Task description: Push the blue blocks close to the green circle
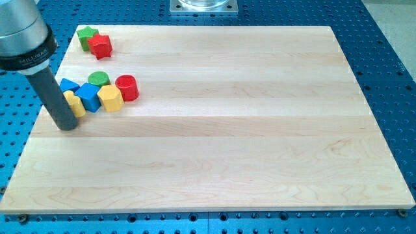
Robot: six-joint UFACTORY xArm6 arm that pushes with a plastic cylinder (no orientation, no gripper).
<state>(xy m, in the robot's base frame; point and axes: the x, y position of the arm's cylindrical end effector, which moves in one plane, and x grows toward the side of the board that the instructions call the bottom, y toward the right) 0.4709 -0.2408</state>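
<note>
Rod tip, the lower end of a straight dark rod, rests on the pale wooden board near the view's left edge. The arm carries no claw, so nothing opens, closes or grips; it can only push. The tip sits just at the lower left of a tight cluster of blocks, touching or nearly touching a yellow block that the rod partly hides.

Two blue blocks belong to the task. One blue block, roughly cube-like, lies just right of the rod and directly below the green circle, a short green cylinder; the two appear to touch. A second blue block lies to the left of the green circle, close beside it, with the rod covering part of it. By the look of it, both blues are already near their target.

To the right of the first blue block sits a yellow hexagonal block, and beyond it a red cylinder. Well apart, toward the view's top left, a green star-like block and a red star-like block sit together.

Risks seem to come from crowding. A push from the tip's present spot would probably meet the yellow block first, which could shove the blue blocks sideways or knock the green circle away from them. A glancing contact might also spin a blue block off toward the board's left edge, which is close.
</note>
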